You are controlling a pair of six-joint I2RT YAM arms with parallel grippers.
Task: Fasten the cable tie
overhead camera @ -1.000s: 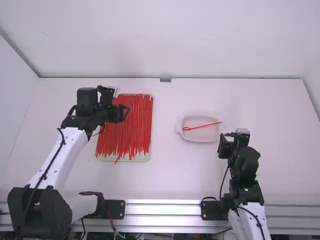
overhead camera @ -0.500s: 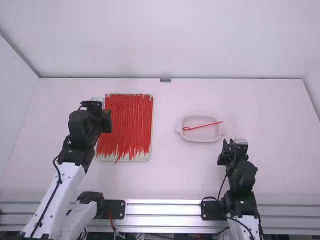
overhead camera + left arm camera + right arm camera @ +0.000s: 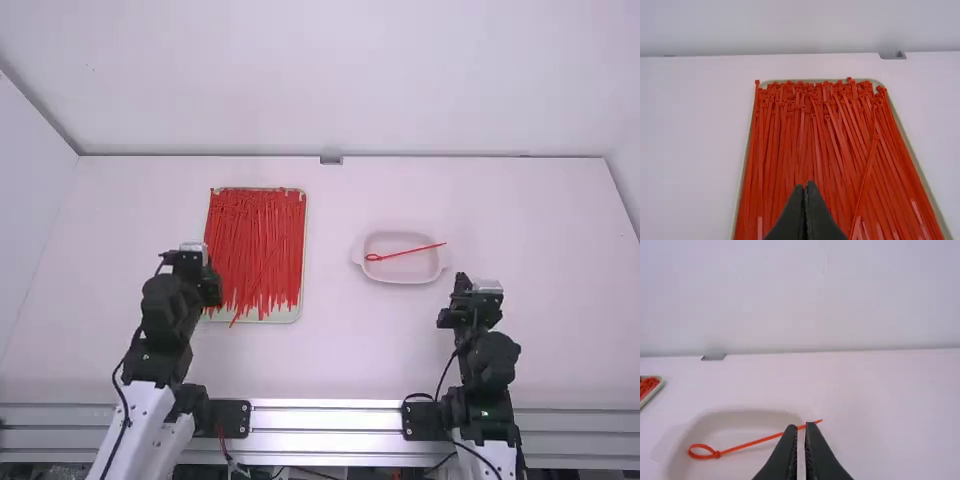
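White table [image 3: 400,190] bears a tray [image 3: 270,319] and dish [image 3: 405,281].

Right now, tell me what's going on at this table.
Neither arm is handling anything. The left gripper sits shut at the near end of the tray piled with loose red cable ties. The right gripper sits shut just short of the white dish, where one fastened, looped cable tie lies.

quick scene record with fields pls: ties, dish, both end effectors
loose cable ties: red, piled lengthwise on a tray
looped cable tie: red, lying in the white dish, tail reaching its rim
left end effector: shut, empty, at the tray's near left corner
right end effector: shut, empty, on the near side of the white dish
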